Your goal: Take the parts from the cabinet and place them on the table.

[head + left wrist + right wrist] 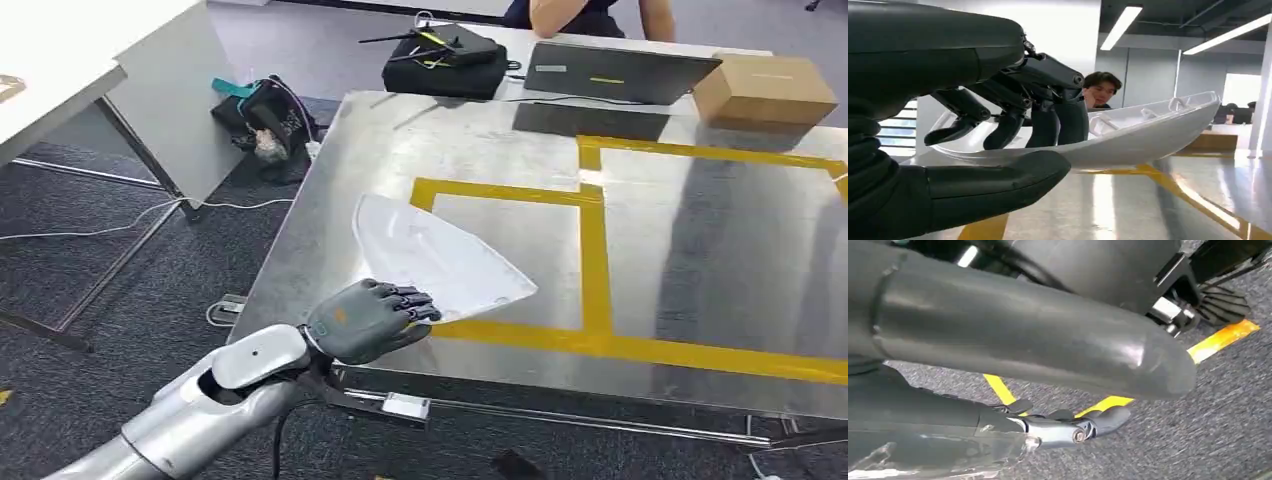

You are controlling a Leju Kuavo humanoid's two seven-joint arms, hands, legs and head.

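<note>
The left hand (365,320) grips a white plastic part (440,258) at its near edge, dark fingers (1048,117) on top and the thumb beneath. The part extends away from the fingers over the steel table (700,250), crossing yellow tape (594,240). The right hand (1048,340) hangs above carpet; whether its fingers are spread cannot be told.

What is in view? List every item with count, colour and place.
Part: one, translucent white, near edge of the table, across a taped box's left border, held.
Table: one, bare metal, centre.
Tape lines: yellow, marking boxes on the table.
Cardboard box: one, brown, far right.
Laptop: one, grey, beyond the table.
Black bag: one, beside the laptop.
White desk: one, far left.
Person: one, behind the laptop.
Left hand: grey, grips the part's near edge.
Right hand: dark grey, hanging above carpet.
</note>
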